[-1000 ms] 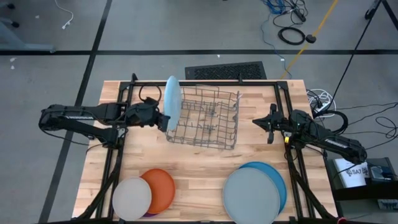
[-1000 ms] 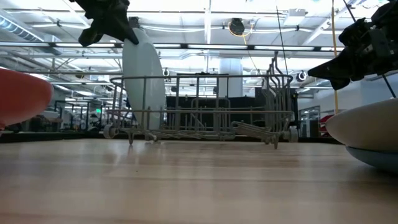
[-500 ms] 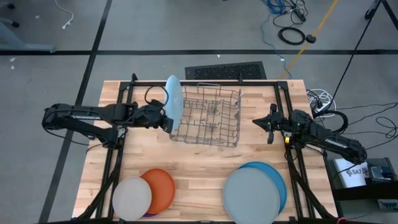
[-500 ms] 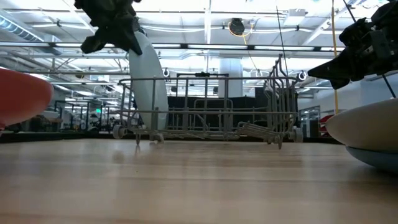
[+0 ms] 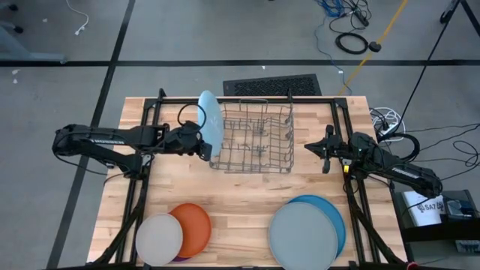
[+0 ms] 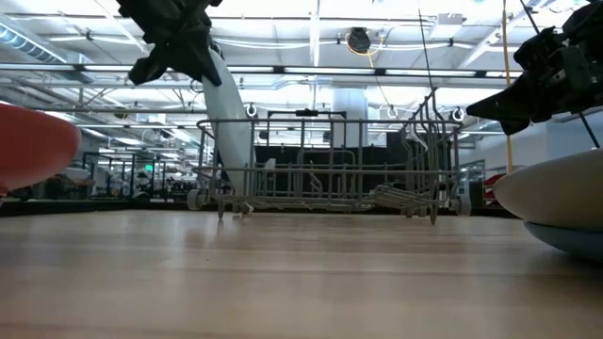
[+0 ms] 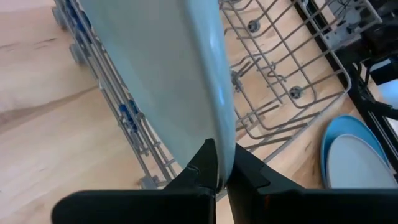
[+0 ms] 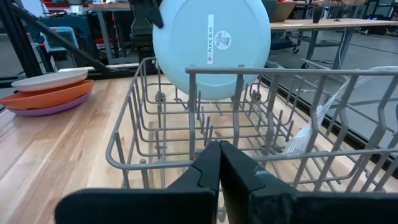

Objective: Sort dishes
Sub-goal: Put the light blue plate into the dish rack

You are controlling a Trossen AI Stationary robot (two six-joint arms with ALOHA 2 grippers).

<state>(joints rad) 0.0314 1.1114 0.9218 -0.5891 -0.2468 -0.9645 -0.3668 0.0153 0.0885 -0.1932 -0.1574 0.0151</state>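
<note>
Light blue plate (image 5: 209, 122) upright, on edge

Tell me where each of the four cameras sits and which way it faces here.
High view: overhead, looking straight down on the table; both arms show.
Low view: at tabletop height, looking across at the dish rack; the left gripper hangs from above.
Left wrist view: behind its own fingers, shut on the light blue plate.
Right wrist view: behind the shut right gripper, facing the rack.
All four share the light blue plate at the rack's end.
</note>
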